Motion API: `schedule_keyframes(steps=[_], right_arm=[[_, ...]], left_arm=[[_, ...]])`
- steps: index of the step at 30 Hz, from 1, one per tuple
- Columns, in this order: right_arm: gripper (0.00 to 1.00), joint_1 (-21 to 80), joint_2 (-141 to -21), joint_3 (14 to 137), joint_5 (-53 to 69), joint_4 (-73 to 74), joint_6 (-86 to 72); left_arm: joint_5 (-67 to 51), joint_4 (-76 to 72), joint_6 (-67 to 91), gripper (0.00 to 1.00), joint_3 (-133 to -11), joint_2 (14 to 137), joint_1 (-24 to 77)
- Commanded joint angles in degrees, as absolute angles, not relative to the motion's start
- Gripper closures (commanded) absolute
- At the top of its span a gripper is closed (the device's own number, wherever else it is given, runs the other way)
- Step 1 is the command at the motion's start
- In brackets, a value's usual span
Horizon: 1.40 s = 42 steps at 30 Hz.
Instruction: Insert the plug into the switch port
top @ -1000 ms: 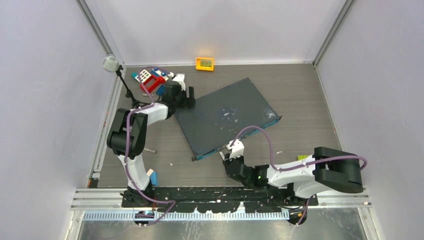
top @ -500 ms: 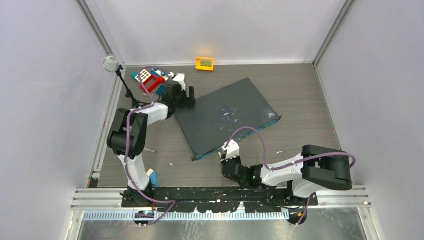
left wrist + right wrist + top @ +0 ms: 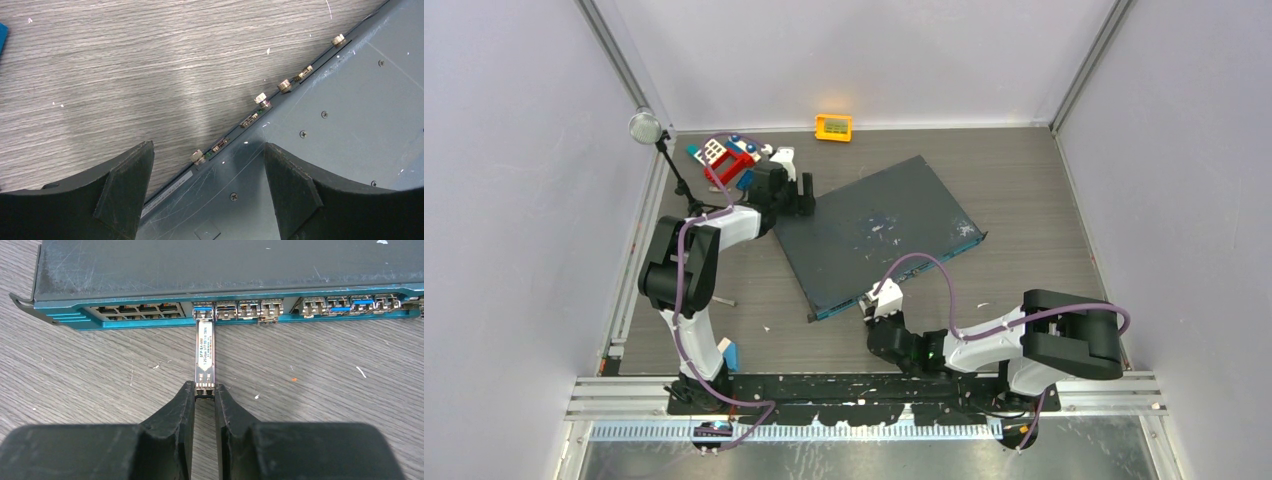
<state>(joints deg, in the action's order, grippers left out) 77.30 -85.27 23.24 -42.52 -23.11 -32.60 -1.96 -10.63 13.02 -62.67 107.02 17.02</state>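
Note:
The switch (image 3: 874,232) is a flat dark-grey box with white scuffs, its teal front face (image 3: 150,319) holding a row of sockets. The plug (image 3: 205,356), a slim silver module with a blue tab, has its far tip in a port (image 3: 202,313) on the left part of that row. My right gripper (image 3: 204,389) is shut on the plug's near end; it also shows in the top view (image 3: 880,305). My left gripper (image 3: 207,175) is open and empty over the switch's back corner (image 3: 310,150), where brass thumbscrews (image 3: 261,99) line the rear edge; it also shows in the top view (image 3: 799,195).
A small orange-yellow box (image 3: 833,126) stands at the back wall. A red and blue toy cluster (image 3: 727,155) lies at the back left, beside a lamp on a stand (image 3: 646,127). A blue card (image 3: 728,354) lies by the left arm's base.
My right arm has shifted left and forward toward the switch's front face, carrying the plug with it. The left arm has not moved.

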Motion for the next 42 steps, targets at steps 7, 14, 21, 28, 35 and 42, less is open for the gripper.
schedule_keyframes(steps=[7,14,21,28,35,42], right_arm=[[1.00,77.56,-86.25,25.11,-45.26,-26.54,-31.42],[1.00,77.52,-87.06,25.49,-45.39,-26.72,-31.56],[1.00,77.42,-86.09,25.75,-45.94,-26.34,-31.03],[1.00,77.01,-86.21,26.22,-46.26,-26.01,-30.68],[1.00,76.93,-86.40,26.79,-46.05,-26.15,-30.31],[1.00,76.60,-86.42,27.11,-46.32,-25.23,-30.40]], left_arm=[[-0.70,-5.45,10.99,0.18,-62.64,109.16,17.76],[-0.61,-5.45,10.89,0.18,-62.71,109.17,17.84],[-0.57,-5.44,10.85,0.18,-62.67,109.18,17.84],[-0.56,-5.37,10.85,0.18,-62.67,109.21,17.84],[-0.52,-5.36,10.85,0.18,-62.68,109.29,17.85],[-0.53,-5.36,10.87,0.18,-62.74,109.24,17.93]])
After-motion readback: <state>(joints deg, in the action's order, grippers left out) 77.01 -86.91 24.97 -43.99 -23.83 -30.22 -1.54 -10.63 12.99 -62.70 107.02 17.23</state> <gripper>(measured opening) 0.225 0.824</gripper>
